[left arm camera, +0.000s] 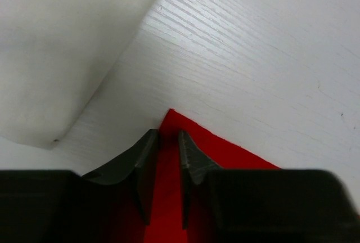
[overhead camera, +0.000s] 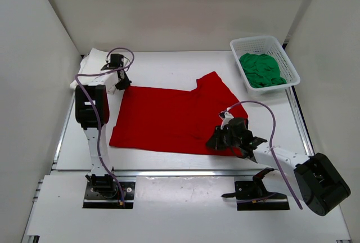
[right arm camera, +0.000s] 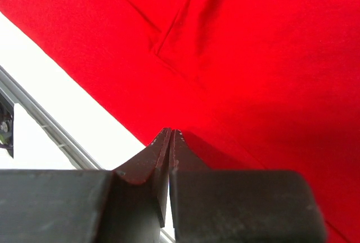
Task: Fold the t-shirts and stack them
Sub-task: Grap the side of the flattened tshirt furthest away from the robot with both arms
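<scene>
A bright red t-shirt (overhead camera: 169, 116) lies spread flat in the middle of the table. My left gripper (overhead camera: 120, 82) hovers at its far left corner; in the left wrist view the jaws (left arm camera: 167, 133) stand a little apart, straddling the red corner (left arm camera: 236, 153), which lies flat between them. My right gripper (overhead camera: 216, 142) is at the shirt's near right edge; its jaws (right arm camera: 170, 131) are pressed together, tips at the red hem (right arm camera: 253, 57), no cloth visible between them. A white t-shirt (overhead camera: 90, 63) lies folded at the far left. A green t-shirt (overhead camera: 261, 70) sits crumpled in the basket.
The white mesh basket (overhead camera: 264, 39) stands at the far right corner. White walls close in on three sides. A metal rail (right arm camera: 34, 125) runs along the table's near edge, close to my right gripper. The white shirt's edge (left arm camera: 56, 46) lies just left of the left gripper.
</scene>
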You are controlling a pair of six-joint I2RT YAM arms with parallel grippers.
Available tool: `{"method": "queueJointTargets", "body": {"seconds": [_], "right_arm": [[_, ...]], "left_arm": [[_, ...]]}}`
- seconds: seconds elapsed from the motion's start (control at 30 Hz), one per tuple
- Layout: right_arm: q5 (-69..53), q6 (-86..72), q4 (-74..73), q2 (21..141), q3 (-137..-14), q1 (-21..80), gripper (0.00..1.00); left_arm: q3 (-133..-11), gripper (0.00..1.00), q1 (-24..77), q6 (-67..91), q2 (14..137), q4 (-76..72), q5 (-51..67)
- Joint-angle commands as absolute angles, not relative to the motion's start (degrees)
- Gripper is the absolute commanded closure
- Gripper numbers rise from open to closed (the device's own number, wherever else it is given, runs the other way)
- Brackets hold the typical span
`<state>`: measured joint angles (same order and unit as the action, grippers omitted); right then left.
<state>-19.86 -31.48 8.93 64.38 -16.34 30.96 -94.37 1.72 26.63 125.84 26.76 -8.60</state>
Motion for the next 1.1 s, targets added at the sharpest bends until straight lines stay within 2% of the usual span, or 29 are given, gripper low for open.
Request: {"method": "queueJointTargets", "body": {"seconds": [0.0,0.33,0.47,0.6,0.63,0.77,0.9,1.07], "right_arm": [[-19.95,-30.59,11.08,64.34,-19.16,30.58,1.00],[-20.21,-28.74,8.44,65.04,-24.16,27.52,1.00],[-18.89,-27.34,7.82,69.50,-31.44,24.00,0.91],[-15.57,-24.97,8.44,79.86,-40.06,19.61,0.75],[-13.99,-24.00,7.57,83.89,-43.91,17.95,0.71],[-10.65,-19.43,2.82,99.27,-60.80,13.54,0.68],[-11.86,-18.82,0.18,112.22,-78.25,8.80,0.61],[-6.35,-14.08,-13.85,128.28,-102.07,8.53,0.56]], "left_arm": [[-95.98,0.75,1.93,26.45,125.60,26.11,-9.23],[-91.06,1.00,0.79,28.65,122.96,21.80,-6.33],[-88.33,1.00,0.70,29.36,121.38,19.69,-6.24],[-87.54,1.00,1.23,30.23,119.97,18.54,-5.72],[-87.37,1.00,1.40,30.58,119.54,18.37,-5.97],[-85.79,1.00,1.67,30.67,117.43,17.14,-6.50],[-84.99,1.00,0.88,32.69,115.76,15.82,-3.96],[-83.76,1.00,0.35,32.52,114.96,15.20,-3.08]]}}
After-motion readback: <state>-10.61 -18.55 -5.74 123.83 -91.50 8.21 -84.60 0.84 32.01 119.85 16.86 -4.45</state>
